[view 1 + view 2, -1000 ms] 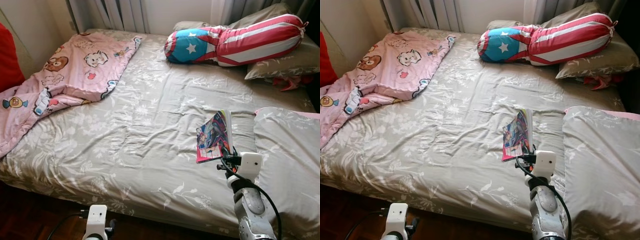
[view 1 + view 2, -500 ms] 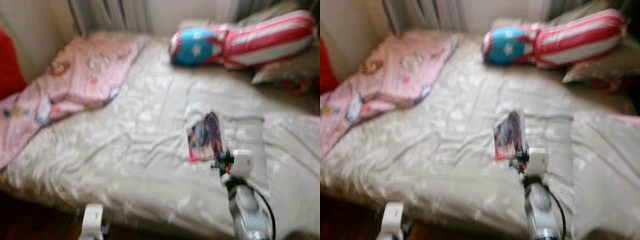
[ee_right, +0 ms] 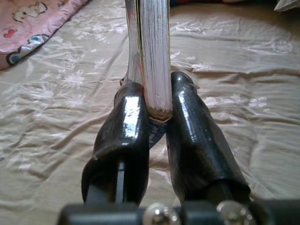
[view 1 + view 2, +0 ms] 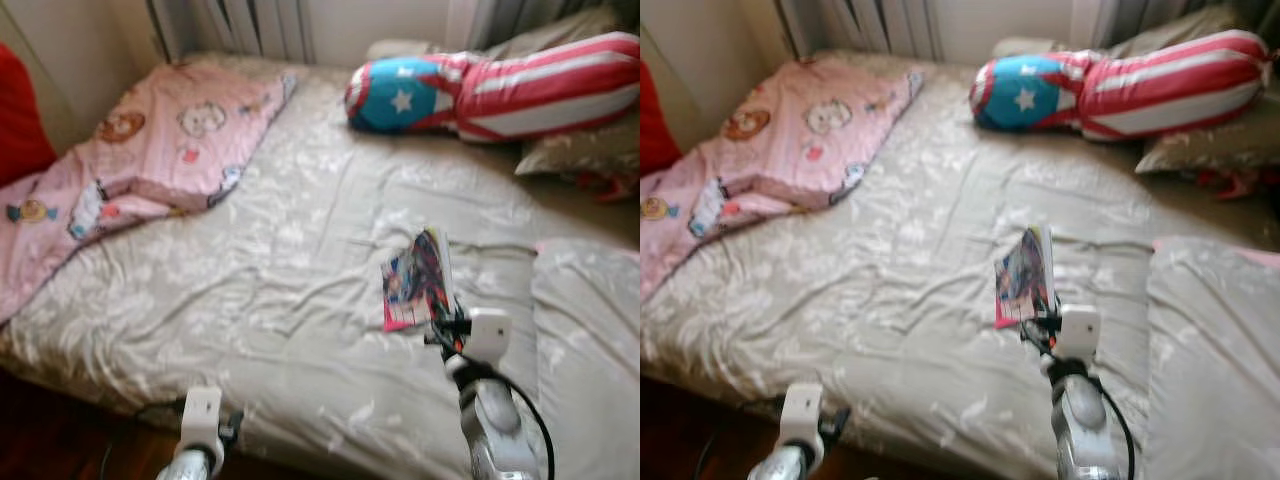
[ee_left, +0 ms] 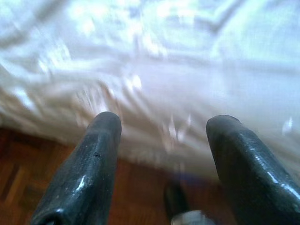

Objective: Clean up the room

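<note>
My right gripper [image 3: 157,101] is shut on a comic book [image 4: 415,280], which it holds upright on its edge above the grey flowered bed sheet [image 4: 260,270]. The right wrist view shows the book's page edges [image 3: 154,51] clamped between the two black fingers [image 3: 124,122]. My left gripper [image 5: 161,133] is open and holds nothing; it hangs low by the bed's near edge, over the wooden floor [image 5: 14,164]. The left wrist [image 4: 200,420] shows at the bottom of the left eye view.
A pink cartoon blanket [image 4: 150,150] lies crumpled on the bed's far left. A star-and-stripes bolster [image 4: 490,85] rests on grey pillows [image 4: 580,150] at the head. Another grey pillow [image 4: 590,340] lies at the right. A red object [image 4: 20,120] stands at the left wall.
The whole view has shifted and blurred, so the camera has moved. The right gripper still holds the book upright. The left wrist now shows slightly higher in the picture.
</note>
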`<state>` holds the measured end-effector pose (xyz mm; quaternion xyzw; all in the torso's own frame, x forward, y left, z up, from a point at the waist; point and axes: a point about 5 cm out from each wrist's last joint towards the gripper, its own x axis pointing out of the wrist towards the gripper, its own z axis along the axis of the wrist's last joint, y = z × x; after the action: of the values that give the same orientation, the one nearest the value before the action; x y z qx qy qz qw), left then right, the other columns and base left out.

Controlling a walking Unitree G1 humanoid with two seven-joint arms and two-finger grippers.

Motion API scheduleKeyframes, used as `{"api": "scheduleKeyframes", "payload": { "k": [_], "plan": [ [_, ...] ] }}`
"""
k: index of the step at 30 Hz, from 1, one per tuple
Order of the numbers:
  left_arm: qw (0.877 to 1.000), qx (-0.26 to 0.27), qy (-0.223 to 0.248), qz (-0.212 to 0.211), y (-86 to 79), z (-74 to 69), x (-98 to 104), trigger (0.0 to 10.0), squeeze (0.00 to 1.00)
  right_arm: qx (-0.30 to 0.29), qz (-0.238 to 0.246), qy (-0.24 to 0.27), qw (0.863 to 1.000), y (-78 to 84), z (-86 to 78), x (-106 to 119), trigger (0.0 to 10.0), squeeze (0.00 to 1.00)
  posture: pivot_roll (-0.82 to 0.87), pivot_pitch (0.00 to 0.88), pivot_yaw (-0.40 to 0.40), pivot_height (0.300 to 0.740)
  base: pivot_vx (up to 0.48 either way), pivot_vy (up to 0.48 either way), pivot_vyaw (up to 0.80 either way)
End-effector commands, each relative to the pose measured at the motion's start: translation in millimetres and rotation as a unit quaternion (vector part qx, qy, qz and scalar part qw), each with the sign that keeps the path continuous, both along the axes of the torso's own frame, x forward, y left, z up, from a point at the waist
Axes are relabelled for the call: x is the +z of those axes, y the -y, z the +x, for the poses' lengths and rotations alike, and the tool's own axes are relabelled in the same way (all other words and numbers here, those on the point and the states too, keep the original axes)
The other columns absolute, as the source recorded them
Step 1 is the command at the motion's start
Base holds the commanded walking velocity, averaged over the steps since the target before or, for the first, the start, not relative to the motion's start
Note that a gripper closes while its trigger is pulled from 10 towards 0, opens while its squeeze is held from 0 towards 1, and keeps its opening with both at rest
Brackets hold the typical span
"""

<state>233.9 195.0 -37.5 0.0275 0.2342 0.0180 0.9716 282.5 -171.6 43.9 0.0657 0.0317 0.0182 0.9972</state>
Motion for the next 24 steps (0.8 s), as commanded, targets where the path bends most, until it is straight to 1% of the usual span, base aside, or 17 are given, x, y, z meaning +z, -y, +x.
{"api": "scheduleKeyframes", "payload": {
  "k": [1,4,5,9,10,12,16,17,24],
  "plan": [
    [0.999,0.012,0.033,-0.007,-4.1,3.7,7,10.0,0.00,-0.001,0.006,0.023,1.000,1.1,0.9,8,10.0,0.00,-0.07,0.179,0.019,0.740,0.000,0.000,0.00],
    [0.998,0.018,0.066,-0.007,-7.1,7.9,15,10.0,0.00,0.002,0.012,0.022,1.000,-0.2,-0.1,8,10.0,0.00,-0.07,0.178,0.021,0.740,0.000,0.000,0.00],
    [0.996,0.019,0.086,-0.007,-8.8,8.8,20,10.0,0.00,0.009,0.013,0.023,1.000,-1.4,-0.2,8,10.0,0.00,-0.07,0.177,0.020,0.740,0.000,0.000,0.00],
    [0.995,0.020,0.098,-0.005,-10.2,8.8,23,10.0,0.00,0.013,0.013,0.025,1.000,-2.0,-0.2,9,10.0,0.00,-0.07,0.177,0.020,0.740,0.000,0.000,0.00],
    [0.993,0.026,0.116,-0.005,-12.6,8.8,27,10.0,0.00,0.016,0.019,0.027,0.999,-1.5,-0.3,10,10.0,0.00,-0.07,0.172,0.011,0.740,0.000,0.000,0.00],
    [0.991,0.030,0.132,-0.004,-14.5,9.1,31,10.0,0.00,0.019,0.027,0.026,0.999,-0.8,-0.6,11,10.0,0.00,-0.07,0.169,0.009,0.740,0.000,0.000,0.00],
    [0.989,0.032,0.142,-0.006,-14.4,10.0,34,10.0,0.00,0.023,0.035,0.024,0.999,-0.8,-0.6,10,10.0,0.00,-0.06,0.161,0.004,0.740,0.000,0.000,0.00],
    [0.988,0.033,0.149,-0.009,-12.9,11.4,37,10.0,0.00,0.028,0.036,0.023,0.999,-1.7,-0.2,10,10.0,0.00,-0.05,0.157,0.003,0.740,0.000,0.000,0.00],
    [0.986,0.027,0.163,-0.018,-4.9,18.6,43,10.0,0.00,0.028,0.033,0.023,0.999,-2.9,1.5,11,10.0,0.00,-0.06,0.163,0.000,0.740,0.000,0.000,0.00]
  ]
}}
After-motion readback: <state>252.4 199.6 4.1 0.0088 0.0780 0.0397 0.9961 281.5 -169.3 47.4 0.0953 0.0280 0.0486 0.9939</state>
